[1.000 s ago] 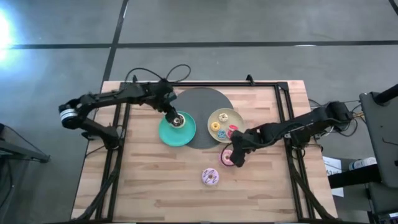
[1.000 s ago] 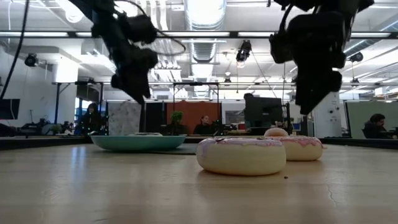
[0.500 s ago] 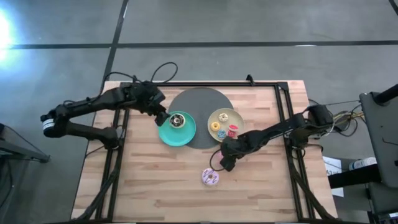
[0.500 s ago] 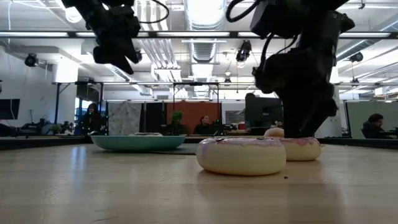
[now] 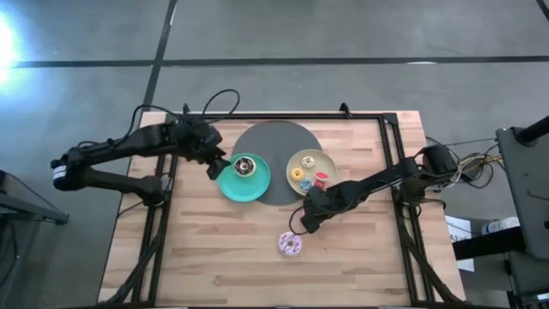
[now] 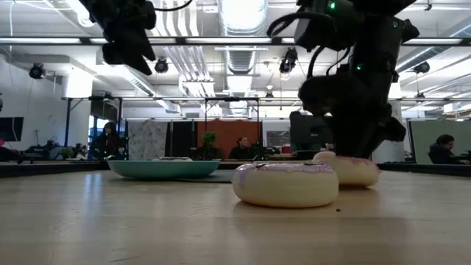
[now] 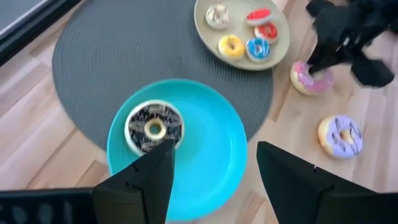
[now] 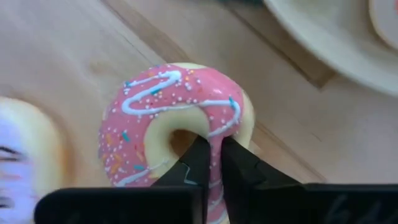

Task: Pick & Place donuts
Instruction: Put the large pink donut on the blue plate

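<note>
The pink donut (image 8: 180, 106) lies flat on the wooden table, and my right gripper (image 8: 214, 155) is shut on its ring. My right gripper (image 5: 299, 223) covers most of it in the high view. Beside it rests the lilac donut (image 5: 290, 245). The chocolate donut (image 7: 153, 126) sits on the teal plate (image 7: 211, 155). Several tiny donuts lie on the beige plate (image 5: 302, 156). My left gripper (image 7: 214, 180) hangs open above the teal plate's left edge (image 5: 221, 182), holding nothing. My right gripper pinches the pink donut's ring on the side toward the arm (image 8: 214, 134), one fingertip (image 8: 198, 152) at the hole's edge. A thin strip of icing shows between the fingers. They slant down from above. The donut rests flat on the table (image 6: 353, 173).
A dark round mat (image 5: 274, 137) lies under both plates at the table's far middle. A black frame (image 5: 390, 146) runs along the table's edges. Bare wood stretches across the near half around the lilac donut (image 6: 285, 184).
My left gripper has risen off the chocolate donut and drawn back toward the table's left edge, leaving the donut on the teal plate. My right gripper has gone down and slightly toward the table's left, onto the pink donut.
</note>
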### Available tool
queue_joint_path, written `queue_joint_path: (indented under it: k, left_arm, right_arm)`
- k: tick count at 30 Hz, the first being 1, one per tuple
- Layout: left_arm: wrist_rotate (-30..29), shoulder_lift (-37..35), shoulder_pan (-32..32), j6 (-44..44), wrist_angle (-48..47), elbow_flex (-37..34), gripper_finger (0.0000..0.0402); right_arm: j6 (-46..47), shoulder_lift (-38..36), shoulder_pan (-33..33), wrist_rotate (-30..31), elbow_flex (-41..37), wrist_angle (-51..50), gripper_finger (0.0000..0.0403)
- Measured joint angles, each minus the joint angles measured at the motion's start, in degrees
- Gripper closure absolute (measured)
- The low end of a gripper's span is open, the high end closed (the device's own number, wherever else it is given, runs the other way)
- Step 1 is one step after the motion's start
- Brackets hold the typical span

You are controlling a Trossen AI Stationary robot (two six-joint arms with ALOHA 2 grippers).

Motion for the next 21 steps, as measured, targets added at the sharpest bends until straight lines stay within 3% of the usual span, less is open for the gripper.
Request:
queue_joint_path:
  k: [4,9,14,21]
  left_arm:
    - [-1.54,-1.89,-2.25,-1.3,-4.44,-0.01,0.02]
    - [-5.45,-5.89,-6.49,-5.36,-5.91,-1.09,0.02]
    - [-8.72,-11.08,-10.46,-12.72,-6.15,-4.95,0.02]
    - [-12.59,-18.22,-16.65,-21.65,-6.46,-9.78,0.02]
  right_arm:
    - [-0.6,-3.3,-0.07,2.29,3.42,-0.46,0.0388]
    - [-9.88,-1.39,-2.38,4.99,16.16,-2.39,0.0389]
    - [-17.37,7.95,-9.83,6.03,28.56,-5.12,0.039]
    - [-26.64,22.77,-15.6,-1.7,46.78,-6.24,0.039]
